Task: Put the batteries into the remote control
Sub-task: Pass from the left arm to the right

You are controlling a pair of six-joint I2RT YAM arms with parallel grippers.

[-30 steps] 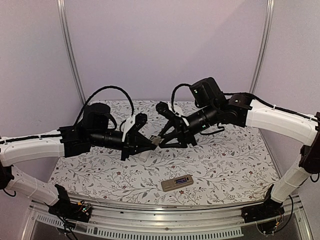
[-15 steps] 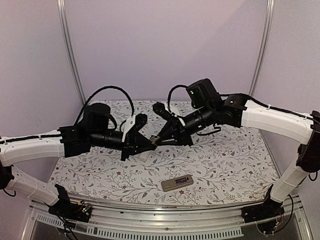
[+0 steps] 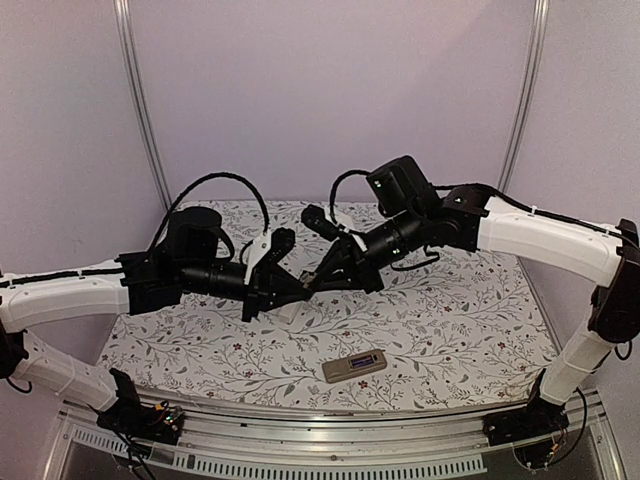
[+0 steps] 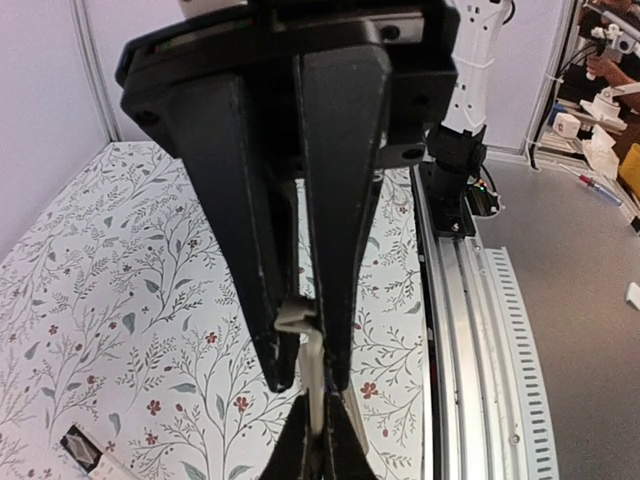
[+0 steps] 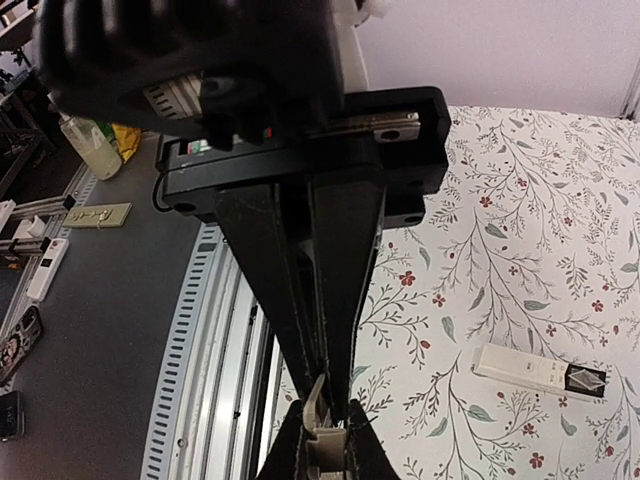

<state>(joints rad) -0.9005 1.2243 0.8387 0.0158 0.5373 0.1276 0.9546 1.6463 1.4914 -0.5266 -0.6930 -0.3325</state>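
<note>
While both hands meet in mid-air, overall state: one pale part is gripped from two sides above the worktop.
Left hand: fingers together, clamped on the pale part. Pose is unchanged over the last second, but the grip is starting to open.
Pale part: a thin, off-white strip. It sits between the left fingertips and runs on into the right fingertips. Its identity cannot be told, but it is too flat and pale to be a battery.
Right hand: a second ago its fingers stood spread, just short of the left hand. It has since advanced toward the left hand and drawn its fingers together on the far end of the pale part.
Meaning for the task: judged to be a hand-over or a pull-apart of the part.
Batteries: seen in the beige remote's open bay, and neither hand holds one.
Beige remote control: flat on the worktop, below both hands and toward the arm bases. It is well apart from them and touched by neither.
Left wrist view only: shows the pale part seated between the left fingers, with the right fingertips rising to meet it.
Top view only: shows the beige remote control and the two arms closing tip to tip. The pale part is small but visible there.
Both wrist views: show a white slab with a dark end, lying on the worktop beyond the right hand. This is possibly a second remote with its bay open.
</note>
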